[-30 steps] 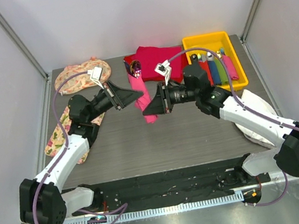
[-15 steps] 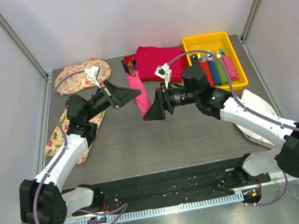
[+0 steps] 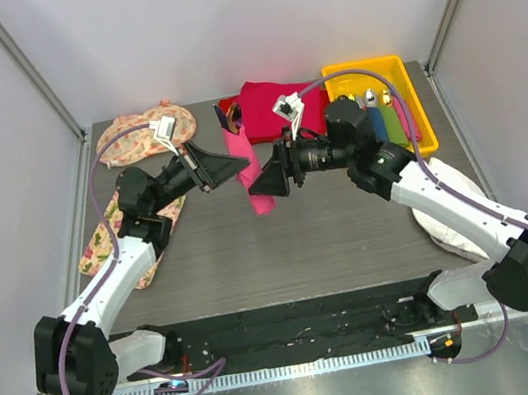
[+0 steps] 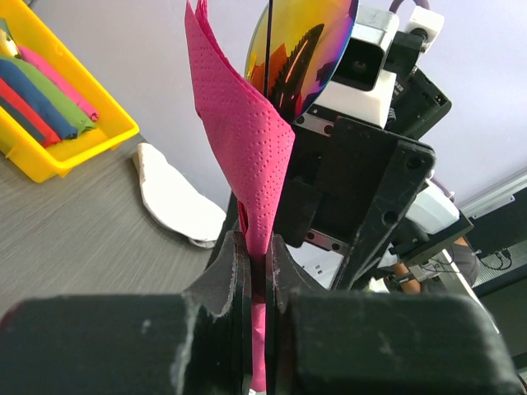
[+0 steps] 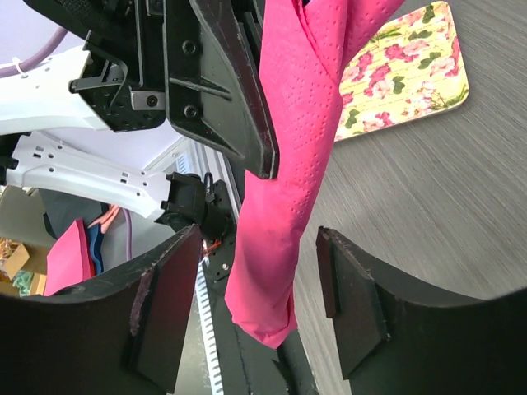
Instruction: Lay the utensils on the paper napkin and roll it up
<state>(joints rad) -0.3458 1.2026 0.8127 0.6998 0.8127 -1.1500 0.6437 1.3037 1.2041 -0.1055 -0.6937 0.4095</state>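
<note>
Having released, the right gripper now straddles the paper napkin that the left gripper pinches.

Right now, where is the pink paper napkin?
In the top view the paper napkin hangs over the middle of the table, pinched in the left gripper, its lower end between the open fingers of the right gripper.

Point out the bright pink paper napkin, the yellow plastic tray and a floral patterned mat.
Bright pink paper napkin [image 5: 284, 214], right wrist view, on its hanging middle.
Yellow plastic tray [image 4: 82, 146], left wrist view, on its outer wall.
Floral patterned mat [image 3: 122, 135], top external view, on its printed face.
</note>
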